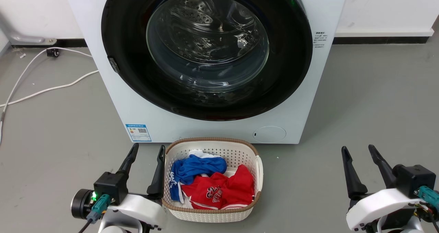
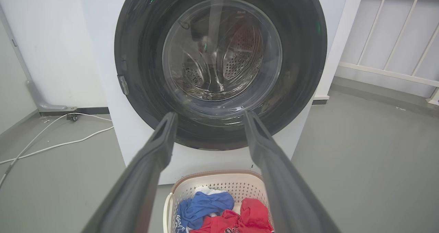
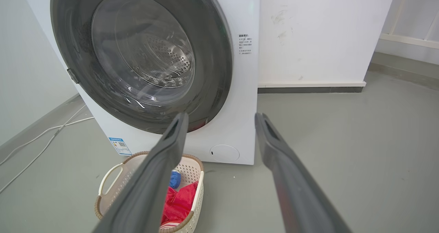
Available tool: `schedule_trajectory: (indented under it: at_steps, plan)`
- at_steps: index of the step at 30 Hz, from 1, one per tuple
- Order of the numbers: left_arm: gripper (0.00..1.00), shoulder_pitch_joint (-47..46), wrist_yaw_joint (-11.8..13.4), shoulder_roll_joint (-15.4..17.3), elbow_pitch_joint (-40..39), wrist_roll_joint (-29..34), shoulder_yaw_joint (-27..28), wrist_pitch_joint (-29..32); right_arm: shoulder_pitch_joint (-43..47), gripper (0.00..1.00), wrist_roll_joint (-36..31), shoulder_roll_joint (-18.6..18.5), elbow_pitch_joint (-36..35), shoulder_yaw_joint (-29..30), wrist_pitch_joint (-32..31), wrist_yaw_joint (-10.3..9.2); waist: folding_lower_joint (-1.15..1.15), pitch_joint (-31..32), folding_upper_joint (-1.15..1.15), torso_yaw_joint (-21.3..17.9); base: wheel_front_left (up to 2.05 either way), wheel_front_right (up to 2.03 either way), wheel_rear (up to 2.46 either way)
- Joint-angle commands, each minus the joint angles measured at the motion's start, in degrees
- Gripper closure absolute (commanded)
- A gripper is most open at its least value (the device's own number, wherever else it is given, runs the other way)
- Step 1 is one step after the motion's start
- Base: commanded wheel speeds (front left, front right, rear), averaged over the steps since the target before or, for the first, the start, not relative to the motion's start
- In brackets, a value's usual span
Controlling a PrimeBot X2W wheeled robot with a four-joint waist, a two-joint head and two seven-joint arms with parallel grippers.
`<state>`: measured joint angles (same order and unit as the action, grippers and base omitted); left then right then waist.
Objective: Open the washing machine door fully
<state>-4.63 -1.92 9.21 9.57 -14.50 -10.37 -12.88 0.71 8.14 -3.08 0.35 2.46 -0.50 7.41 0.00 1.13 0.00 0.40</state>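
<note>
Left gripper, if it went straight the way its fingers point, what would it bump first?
Probably the washing machine door, low on its black ring. The left gripper, open, frames that spot in its wrist view, above the laundry basket; depth is unclear.

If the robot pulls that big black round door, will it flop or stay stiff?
The washing machine door looks thick and rigid, so it would probably swing as one stiff piece. Its glossy black face likely gives little grip. The bulging glass window suggests it is fairly heavy.
</note>
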Motion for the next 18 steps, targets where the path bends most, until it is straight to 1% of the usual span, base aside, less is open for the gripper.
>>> schedule_trajectory:
  at_steps: [1,6,18]
  plan:
    - [0.0,-0.53,0.34,0.29,-0.05,1.15,-0.17,-0.45,0.53,0.0,-1.22,0.16,-0.51,-0.03,0.35,0.12,0.0,0.01,0.0,0.01,0.0,0.0,0.0]
    - [0.0,-0.42,0.35,0.14,0.27,2.71,-0.49,-1.02,0.68,0.0,-2.96,0.2,-0.76,0.07,0.44,0.12,0.0,0.06,0.0,0.06,0.0,0.0,0.0]
    - [0.0,-0.23,0.08,-0.08,1.0,5.67,-1.03,-2.16,1.31,0.0,-4.13,0.24,-0.5,0.21,1.23,0.07,0.0,0.15,0.0,0.11,0.0,0.0,0.0]
